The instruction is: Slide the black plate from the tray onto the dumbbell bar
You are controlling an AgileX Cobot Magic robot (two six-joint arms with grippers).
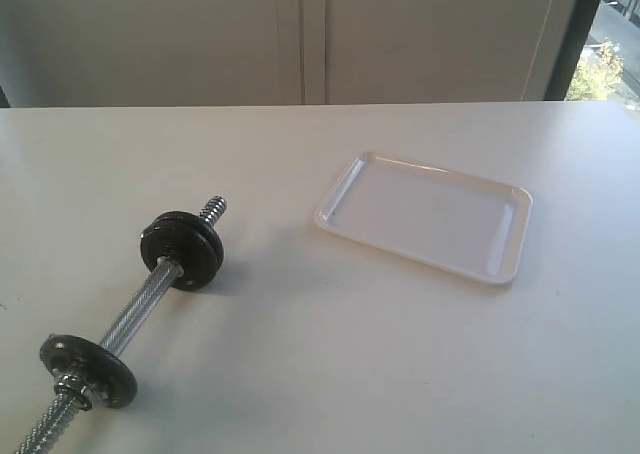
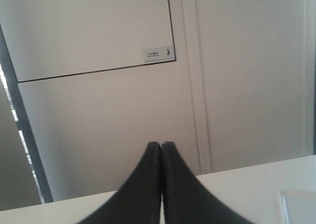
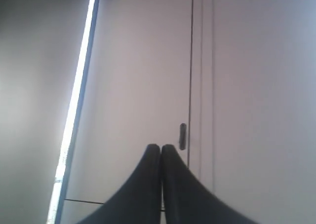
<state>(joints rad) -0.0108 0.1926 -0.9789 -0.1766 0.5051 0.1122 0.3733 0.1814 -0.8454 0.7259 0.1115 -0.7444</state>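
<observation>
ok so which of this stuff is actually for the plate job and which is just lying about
For the job: tray, nothing on it; dumbbell bar; black discs on the bar's end nearer the tray, likely including the plate.
Just there: scuffed disc near the bar's other end; cabinet doors; window.

The only sign in view is a small white label (image 2: pixel 159 54) stuck on the pale door panel (image 2: pixel 98 31), in the upper middle of the left wrist view, just above the dark seam that crosses the panel. It carries a short row of dark characters with a tiny dark pictogram at its right end, but the print is too small and blurred to read. No other writing can be read in any view.
</observation>
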